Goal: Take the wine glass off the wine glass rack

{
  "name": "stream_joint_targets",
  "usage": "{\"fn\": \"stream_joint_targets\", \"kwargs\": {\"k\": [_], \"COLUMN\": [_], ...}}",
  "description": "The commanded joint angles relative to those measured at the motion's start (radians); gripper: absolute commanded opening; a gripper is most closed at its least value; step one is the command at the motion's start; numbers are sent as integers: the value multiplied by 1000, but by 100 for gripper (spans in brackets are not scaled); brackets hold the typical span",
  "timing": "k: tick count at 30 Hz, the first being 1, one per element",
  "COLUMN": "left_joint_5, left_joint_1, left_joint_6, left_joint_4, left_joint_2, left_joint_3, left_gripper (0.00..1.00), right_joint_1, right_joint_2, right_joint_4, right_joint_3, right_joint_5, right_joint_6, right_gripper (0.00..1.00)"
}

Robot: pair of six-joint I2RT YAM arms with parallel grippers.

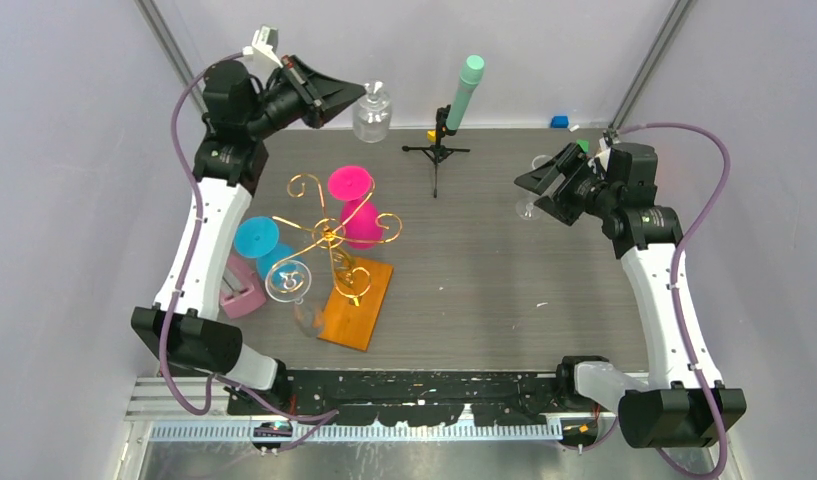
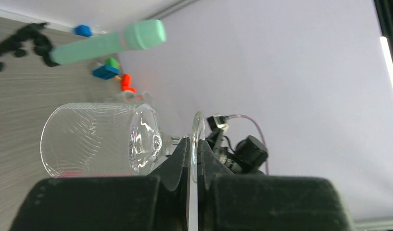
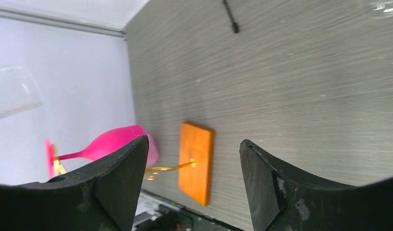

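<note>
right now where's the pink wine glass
Top view: the pink wine glass hangs at the far side of the gold rack, left of table centre, right of the blue glass.

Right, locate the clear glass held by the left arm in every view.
Top camera: clear glass upper middle, at the left gripper's tips.
Left wrist: centre left, its foot pinched.
Right wrist: left edge, cut off.
Shared landmark: black tripod, near the top in all three.

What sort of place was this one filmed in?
Probably a robot lab test cell: plain pale walls and metal frame posts enclose a grey table, with staged props such as the wine glass rack on it.
</note>
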Motion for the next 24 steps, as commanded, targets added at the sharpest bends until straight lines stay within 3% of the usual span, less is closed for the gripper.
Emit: {"fn": "stream_joint_targets", "kwargs": {"k": [1, 5, 10, 19, 24], "left_joint_5": [-62, -146, -232, -330, -368], "left_joint_1": [-74, -140, -172, -268, -281], "left_joint_6": [-163, -312, -616, -825, -867], "left_joint_4": [266, 392, 669, 783, 821], "left_joint_2": [-17, -31, -42, -31, -43], "left_joint_3": [55, -11, -145, -182, -198], "left_gripper": [0, 0, 0, 0, 0], "right_joint_1": [43, 105, 198, 332, 370], "right_joint_2": [-70, -110, -88, 31, 95], "right_joint_4": [342, 693, 1021, 1323, 1387], "right_joint_3": [-87, -187, -216, -156, -110], "right_joint_5": [-149, -164, -115, -16, 8], "right_joint_6": [223, 482, 632, 765, 780], "right_gripper": [74, 74, 76, 77, 77]}}
